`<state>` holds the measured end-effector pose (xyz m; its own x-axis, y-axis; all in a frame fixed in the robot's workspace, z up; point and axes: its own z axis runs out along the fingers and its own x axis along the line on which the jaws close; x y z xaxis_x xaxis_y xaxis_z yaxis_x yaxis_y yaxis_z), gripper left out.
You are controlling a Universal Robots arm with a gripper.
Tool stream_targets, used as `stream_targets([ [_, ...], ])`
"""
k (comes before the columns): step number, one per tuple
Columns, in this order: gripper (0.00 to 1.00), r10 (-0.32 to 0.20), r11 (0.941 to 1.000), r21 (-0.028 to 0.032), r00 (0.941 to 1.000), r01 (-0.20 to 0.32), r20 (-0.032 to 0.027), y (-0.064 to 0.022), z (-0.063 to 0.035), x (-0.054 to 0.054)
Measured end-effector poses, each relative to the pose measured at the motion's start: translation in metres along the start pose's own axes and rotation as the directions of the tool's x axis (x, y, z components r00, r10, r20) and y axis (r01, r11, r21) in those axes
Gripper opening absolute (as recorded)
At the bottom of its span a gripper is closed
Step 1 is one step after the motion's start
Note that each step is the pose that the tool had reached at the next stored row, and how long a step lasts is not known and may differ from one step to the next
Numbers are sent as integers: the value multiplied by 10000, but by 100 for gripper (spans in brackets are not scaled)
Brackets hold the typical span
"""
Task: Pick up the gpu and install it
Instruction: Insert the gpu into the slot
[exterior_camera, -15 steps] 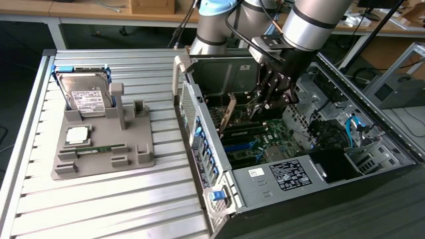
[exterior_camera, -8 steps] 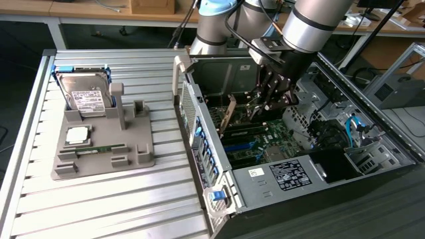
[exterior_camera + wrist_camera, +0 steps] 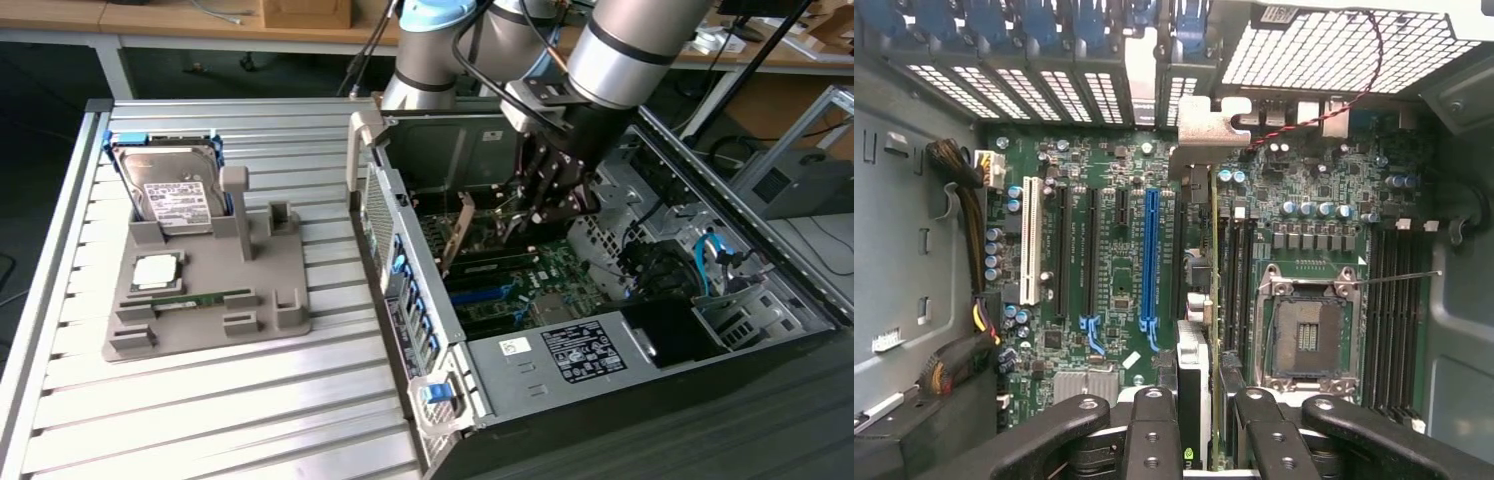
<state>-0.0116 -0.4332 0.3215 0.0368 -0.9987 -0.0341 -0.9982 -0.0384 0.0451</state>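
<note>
From the outside camera I saw my gripper (image 3: 541, 205) down inside the open computer case (image 3: 747, 270), its fingers narrowed on the graphics card (image 3: 461, 232), which stood on edge above the motherboard (image 3: 527, 290) with its tan face toward the exterior view's left. Through the wrist camera the card (image 3: 1214, 300) ran edge-on between the black fingers (image 3: 1154, 430), its metal bracket (image 3: 1199, 120) up against the rear slot openings, just beside the long blue slot (image 3: 1150, 255). Whether it was fully seated I could not tell. On the slatted table (image 3: 200, 400), a grey holder (image 3: 200, 300) carried a hard drive (image 3: 171, 190), a processor chip (image 3: 156, 270) and a green memory stick (image 3: 187, 298).
</note>
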Motion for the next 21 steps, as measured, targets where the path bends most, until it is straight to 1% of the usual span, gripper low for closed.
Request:
stream_targets([
  [21,27,0,10000,0,10000,0,0,0,33,46],
])
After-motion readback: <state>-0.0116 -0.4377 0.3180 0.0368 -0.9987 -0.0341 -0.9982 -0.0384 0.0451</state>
